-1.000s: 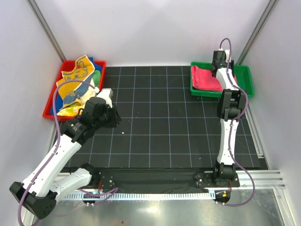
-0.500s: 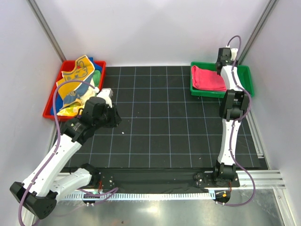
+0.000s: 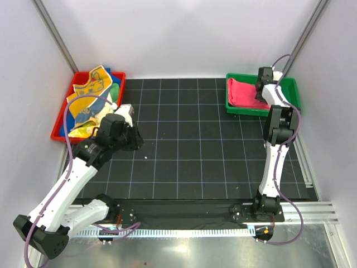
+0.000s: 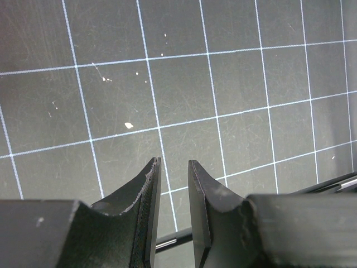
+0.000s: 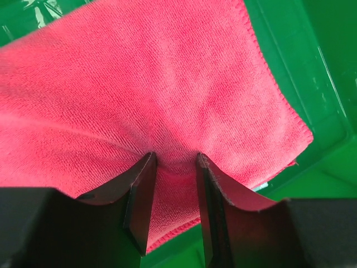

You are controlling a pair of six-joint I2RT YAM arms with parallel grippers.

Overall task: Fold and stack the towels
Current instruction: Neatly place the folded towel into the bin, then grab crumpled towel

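My right jaws press into the pink-red towel in the green tray (gripping or not, I cannot tell); my left jaws hang open above the bench.

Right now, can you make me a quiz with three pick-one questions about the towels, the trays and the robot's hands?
1. Where does the pink towel lie?
A) in the green tray
B) hanging on the wall
C) draped over an arm

2. What colour is the tray under the heap of colourful towels?
A) blue
B) red
C) white

3. What does the left gripper hold?
A) a yellow towel
B) a cup
C) nothing

Answers:
1 A: the pink towel lies flat inside the green tray at the far right, with the right gripper pressing its fingertips on it.
2 B: the red tray at the far left holds that heap.
3 C: its jaws stand a little apart above the bare black mat, with nothing between them.
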